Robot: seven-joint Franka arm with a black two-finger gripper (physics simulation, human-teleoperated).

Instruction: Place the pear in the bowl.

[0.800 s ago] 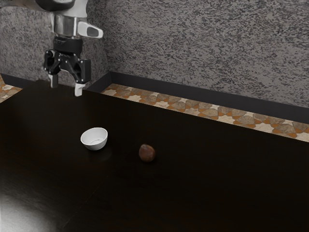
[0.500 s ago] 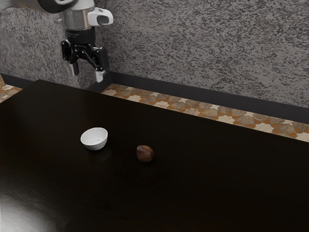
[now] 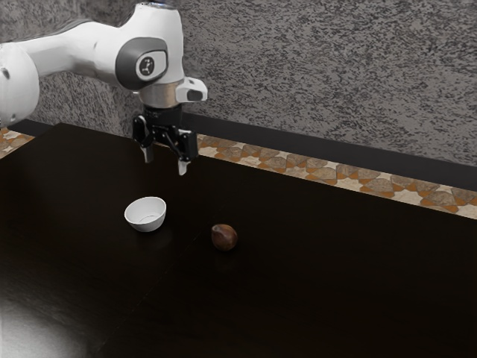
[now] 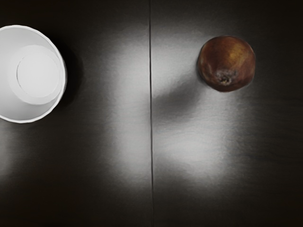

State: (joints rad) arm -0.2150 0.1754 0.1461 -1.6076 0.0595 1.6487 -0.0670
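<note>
No legible text, emblem (image 3: pixel 148 66) on white arm (image 3: pixel 160 33), too small to read

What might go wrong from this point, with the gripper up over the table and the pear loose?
The rounded reddish-brown pear could roll if the open black two-finger gripper brushes it. The small round white bowl sits empty and unsecured nearby, so a low swing might nudge it.

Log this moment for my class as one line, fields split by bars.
black two-finger pincer: open, raised above flat glossy dark table | round white bowl: upright, empty | rounded reddish-brown pear: on table, apart from bowl
</note>
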